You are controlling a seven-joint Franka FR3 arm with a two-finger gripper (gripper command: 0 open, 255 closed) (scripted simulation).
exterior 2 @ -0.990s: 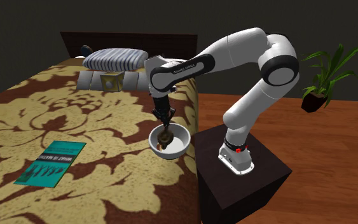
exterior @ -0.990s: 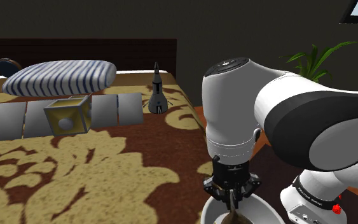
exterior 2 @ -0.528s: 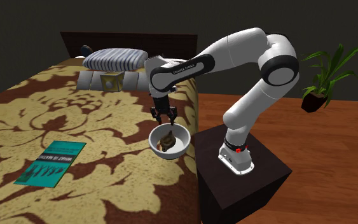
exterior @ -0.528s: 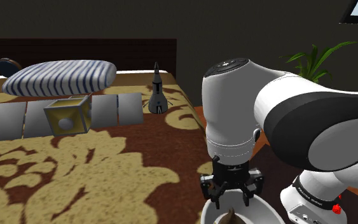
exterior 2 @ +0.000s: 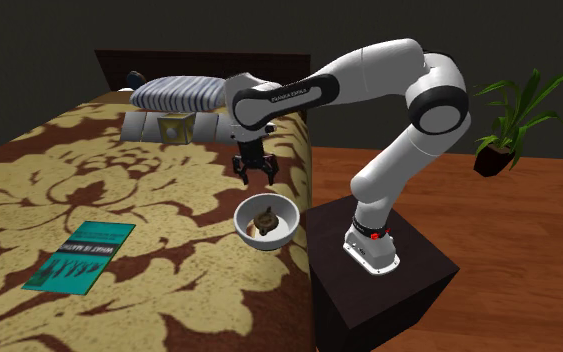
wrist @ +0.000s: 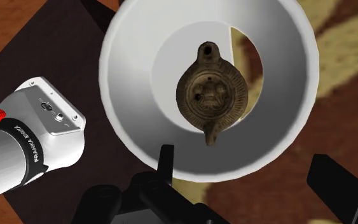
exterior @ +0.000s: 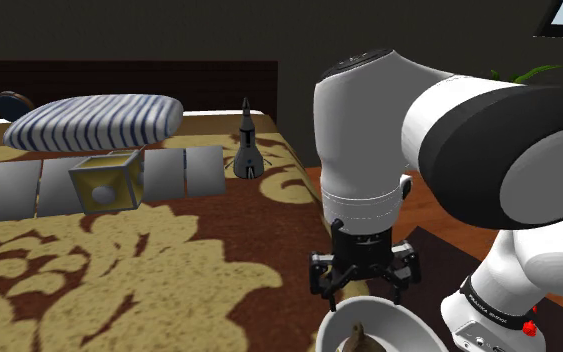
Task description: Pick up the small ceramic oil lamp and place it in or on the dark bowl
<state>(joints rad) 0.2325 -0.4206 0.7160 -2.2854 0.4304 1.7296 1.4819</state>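
brown, round oil lamp [wrist: 209, 95] lies flat, free, on the floor of the white bowl [wrist: 128, 76]. bowl stands upright near the bed [exterior 2: 119, 180] edge.

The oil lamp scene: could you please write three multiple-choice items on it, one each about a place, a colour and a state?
1. Where is the brown oil lamp? A in the bowl; B between the fingers; C on the bedspread.
2. What colour is the bowl? A black; B white; C red.
3. How is the gripper? A shut on the lamp; B shut on nothing; C open.
Answers: A, it lies on the bowl's floor; B, its wall shows white; C, its fingers stand apart above the bowl.
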